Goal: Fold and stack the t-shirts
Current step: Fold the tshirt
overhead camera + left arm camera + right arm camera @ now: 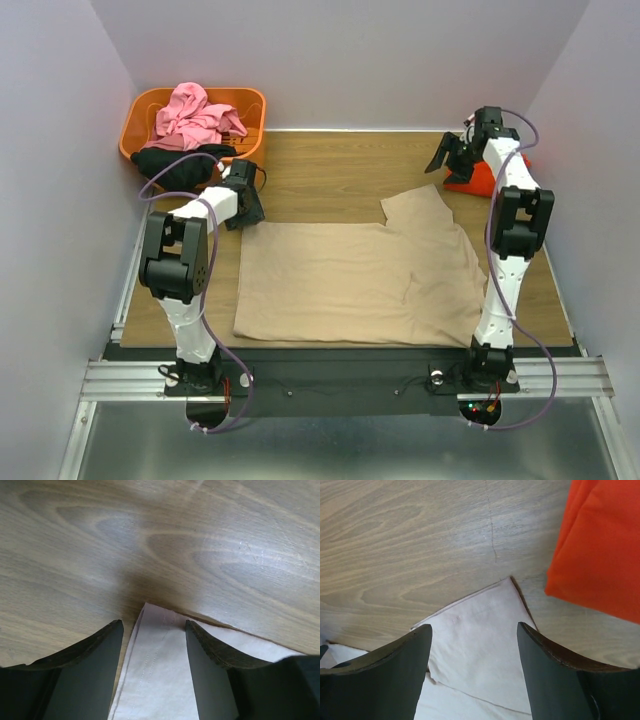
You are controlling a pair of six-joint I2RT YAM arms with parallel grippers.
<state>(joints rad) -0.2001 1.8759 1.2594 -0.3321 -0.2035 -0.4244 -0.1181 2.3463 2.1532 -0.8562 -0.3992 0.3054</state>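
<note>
PLACE: robotics lab test cell | SEEN: left arm (pixel 190 250) and right arm (pixel 510 230) bolted to an aluminium rail (pixel 340 378) at the near edge of a wood-grain desk (pixel 330 170) | plain pale walls (pixel 350 60) box it in on three sides | purple cables (pixel 553 380) loop from the bases

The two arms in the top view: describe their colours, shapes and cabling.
Both the left arm and right arm have white links joined by boxy black joint housings. A thin lilac cable loops loosely along each. The left hand and right hand are black, with dark, curved, blade-like fingers.
</note>
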